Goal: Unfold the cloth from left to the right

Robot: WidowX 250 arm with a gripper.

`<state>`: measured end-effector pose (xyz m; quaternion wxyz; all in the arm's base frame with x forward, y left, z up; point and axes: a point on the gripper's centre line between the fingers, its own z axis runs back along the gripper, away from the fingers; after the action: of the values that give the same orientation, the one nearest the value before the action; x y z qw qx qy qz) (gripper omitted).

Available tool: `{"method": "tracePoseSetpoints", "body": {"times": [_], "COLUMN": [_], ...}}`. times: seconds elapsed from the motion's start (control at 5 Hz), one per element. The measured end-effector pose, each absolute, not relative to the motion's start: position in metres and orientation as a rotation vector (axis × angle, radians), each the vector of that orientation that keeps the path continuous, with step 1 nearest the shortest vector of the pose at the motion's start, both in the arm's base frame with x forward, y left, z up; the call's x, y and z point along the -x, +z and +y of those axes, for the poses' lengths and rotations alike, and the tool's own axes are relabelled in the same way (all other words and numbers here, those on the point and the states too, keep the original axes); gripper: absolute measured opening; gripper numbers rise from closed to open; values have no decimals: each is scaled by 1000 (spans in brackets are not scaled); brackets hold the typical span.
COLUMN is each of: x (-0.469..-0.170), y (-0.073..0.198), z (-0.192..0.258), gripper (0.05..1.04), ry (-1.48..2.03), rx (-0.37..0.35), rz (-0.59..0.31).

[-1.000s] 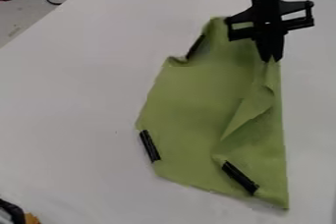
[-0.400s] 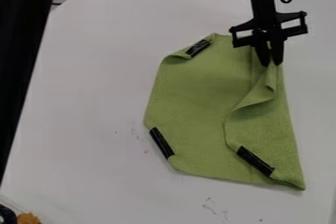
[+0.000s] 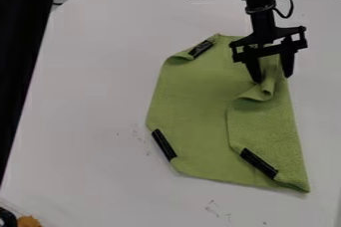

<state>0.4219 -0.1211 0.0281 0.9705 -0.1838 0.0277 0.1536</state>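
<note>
Cloth (image 3: 193, 101) lies partly folded, its upper right part hidden behind the hand (image 3: 272, 76), fingers spread apart.

No words, labels, numbers or signs can be read. Faint marks (image 3: 212, 206) on the worktop (image 3: 86, 116) might be writing, though none forms a legible letter.

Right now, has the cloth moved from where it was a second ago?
Yes. The lower end of the cloth has shifted right and up the view, nearer the right edge of the table.
</note>
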Motion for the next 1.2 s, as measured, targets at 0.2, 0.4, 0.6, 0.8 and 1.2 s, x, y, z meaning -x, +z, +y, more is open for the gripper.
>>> {"method": "tracePoseSetpoints", "body": {"times": [0.2, 0.4, 0.6, 0.8, 1.2], "x": [-422, -408, -394, -379, -339], "y": [58, 77, 93, 96, 104], "z": [-123, -120, -110, -96, -57], "gripper": [1005, 1001, 1000, 1000, 1000], "ry": [298, 280, 287, 266, 298], "rx": [390, 368, 327, 252, 81], "rz": [-12, -38, -66, -33, -33]}}
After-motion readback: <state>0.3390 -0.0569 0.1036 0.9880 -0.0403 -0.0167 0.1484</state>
